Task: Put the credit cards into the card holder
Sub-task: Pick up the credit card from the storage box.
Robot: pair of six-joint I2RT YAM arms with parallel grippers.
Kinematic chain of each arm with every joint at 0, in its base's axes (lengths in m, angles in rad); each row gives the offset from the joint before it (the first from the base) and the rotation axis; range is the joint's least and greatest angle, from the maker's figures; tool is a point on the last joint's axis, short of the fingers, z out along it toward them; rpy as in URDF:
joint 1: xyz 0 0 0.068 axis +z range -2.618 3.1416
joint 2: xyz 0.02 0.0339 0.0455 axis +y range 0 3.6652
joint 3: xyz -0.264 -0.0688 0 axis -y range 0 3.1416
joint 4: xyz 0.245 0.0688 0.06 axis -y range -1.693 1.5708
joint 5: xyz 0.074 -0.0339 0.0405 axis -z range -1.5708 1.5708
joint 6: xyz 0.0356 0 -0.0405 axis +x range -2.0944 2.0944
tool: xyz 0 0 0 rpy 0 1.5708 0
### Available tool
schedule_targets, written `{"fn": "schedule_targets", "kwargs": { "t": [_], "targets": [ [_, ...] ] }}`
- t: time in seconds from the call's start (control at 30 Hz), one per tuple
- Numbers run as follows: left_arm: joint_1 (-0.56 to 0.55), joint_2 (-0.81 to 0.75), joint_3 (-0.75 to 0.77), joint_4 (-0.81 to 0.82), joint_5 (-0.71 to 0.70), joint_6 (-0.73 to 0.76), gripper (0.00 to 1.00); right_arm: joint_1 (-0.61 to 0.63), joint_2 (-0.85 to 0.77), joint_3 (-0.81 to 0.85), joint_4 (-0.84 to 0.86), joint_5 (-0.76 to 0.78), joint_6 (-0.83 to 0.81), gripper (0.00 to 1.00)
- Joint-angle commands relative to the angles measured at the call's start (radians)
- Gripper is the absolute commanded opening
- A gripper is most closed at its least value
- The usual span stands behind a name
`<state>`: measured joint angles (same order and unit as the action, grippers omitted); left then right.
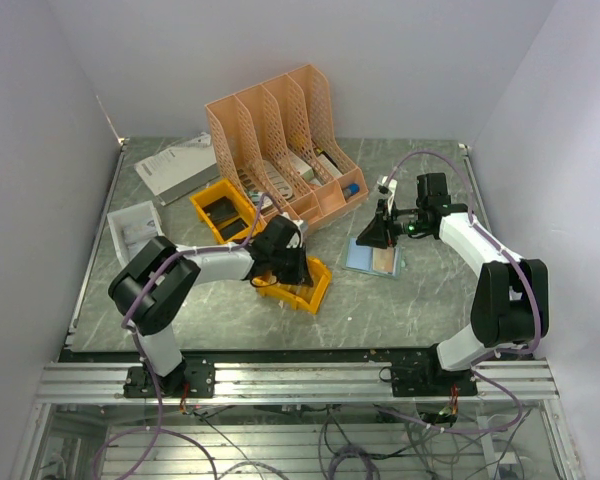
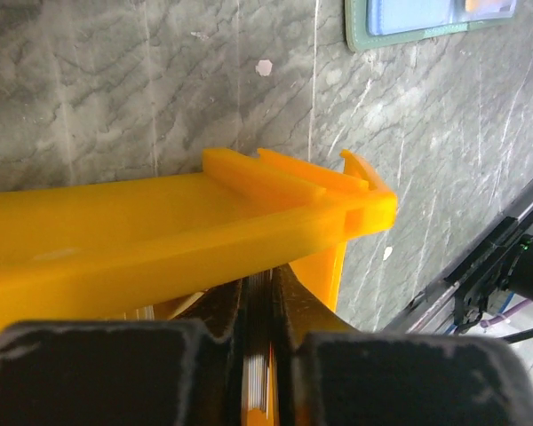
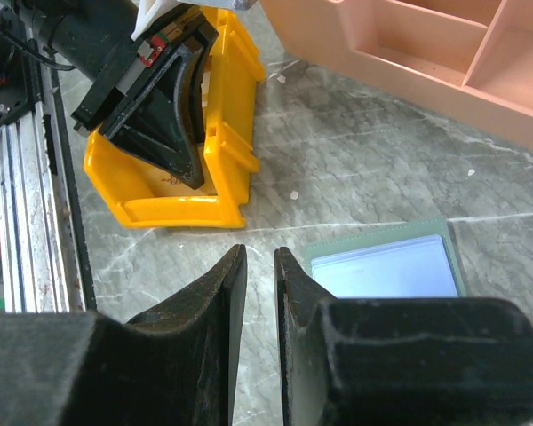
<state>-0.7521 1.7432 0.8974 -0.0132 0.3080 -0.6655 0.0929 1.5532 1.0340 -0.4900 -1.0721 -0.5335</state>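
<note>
My left gripper (image 1: 292,270) reaches down into a yellow bin (image 1: 312,290) near the table's middle. In the left wrist view its jaws (image 2: 259,288) are shut on a thin stack of credit cards (image 2: 253,377), whose pale edges show between the fingers behind the bin's rim (image 2: 160,231). The card holder (image 1: 365,262) lies open on the table to the right, light blue inside, with a tan card (image 1: 384,260) on it. My right gripper (image 1: 377,235) hovers over the holder's left edge (image 3: 386,266); its jaws (image 3: 259,253) stand a narrow gap apart with nothing between them.
A pink file organiser (image 1: 280,140) stands at the back. A second yellow bin (image 1: 220,212) sits left of it, with a white tray (image 1: 132,228) and a grey booklet (image 1: 175,165) further left. A metal rail (image 3: 22,222) runs along the near edge.
</note>
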Motion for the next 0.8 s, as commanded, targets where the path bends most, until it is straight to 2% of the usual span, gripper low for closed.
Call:
{"fn": "schedule_targets", "kwargs": {
  "t": [0.0,0.1,0.3,0.57,0.77],
  "targets": [
    [-0.005,-0.011,0.031,-0.047,-0.03,0.024,0.08,0.005,0.004,0.027,-0.015,0.001,-0.017,0.2],
    [0.006,-0.048,0.02,-0.048,-0.024,0.021,0.07,0.005,0.002,0.027,-0.017,0.0,-0.019,0.2],
    [0.073,-0.111,-0.063,0.077,0.091,-0.03,0.07,0.004,-0.001,0.026,-0.017,0.0,-0.019,0.2],
    [0.119,-0.111,-0.101,0.14,0.145,-0.043,0.08,0.003,-0.002,0.025,-0.014,0.001,-0.019,0.2],
    [0.137,-0.109,-0.108,0.147,0.151,-0.042,0.18,0.003,0.005,0.027,-0.019,0.001,-0.022,0.2]
  ]
}}
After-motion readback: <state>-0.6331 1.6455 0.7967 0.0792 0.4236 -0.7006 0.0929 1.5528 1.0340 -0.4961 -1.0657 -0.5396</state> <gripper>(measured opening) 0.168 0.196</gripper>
